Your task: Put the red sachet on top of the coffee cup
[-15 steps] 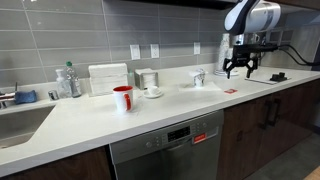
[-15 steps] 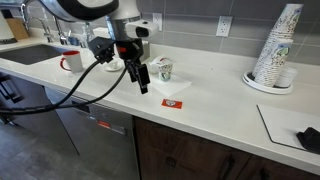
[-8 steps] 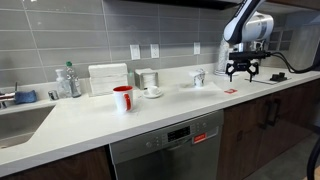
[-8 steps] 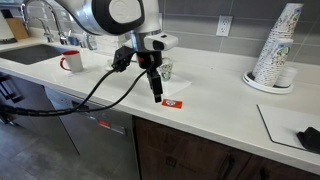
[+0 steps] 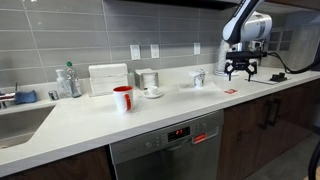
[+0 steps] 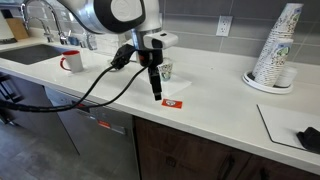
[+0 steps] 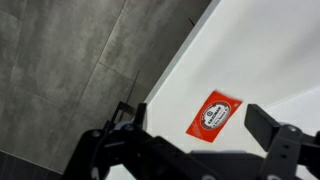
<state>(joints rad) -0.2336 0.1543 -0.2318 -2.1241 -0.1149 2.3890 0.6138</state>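
The red sachet (image 7: 211, 116) lies flat on the white counter near its front edge; it also shows in both exterior views (image 6: 174, 101) (image 5: 231, 90). My gripper (image 7: 200, 140) is open and empty, hovering above the sachet with the fingers on either side of it. In the exterior views the gripper (image 6: 155, 92) (image 5: 239, 73) hangs just above the counter beside the sachet. The coffee cup (image 6: 164, 70), small and whitish with a dark mark, stands upright behind the gripper; it also shows further along the counter (image 5: 199, 77).
A red mug (image 5: 123, 98) (image 6: 72, 61) and a white cup on a saucer (image 5: 152, 90) stand on the counter. A stack of paper cups (image 6: 275, 50) is at one end, a sink (image 5: 20, 115) at the other. The floor lies beyond the counter's edge (image 7: 70, 60).
The arm moved along the counter toward the sachet and lowered over it between one second and half a second ago. Since then it has kept moving slowly.
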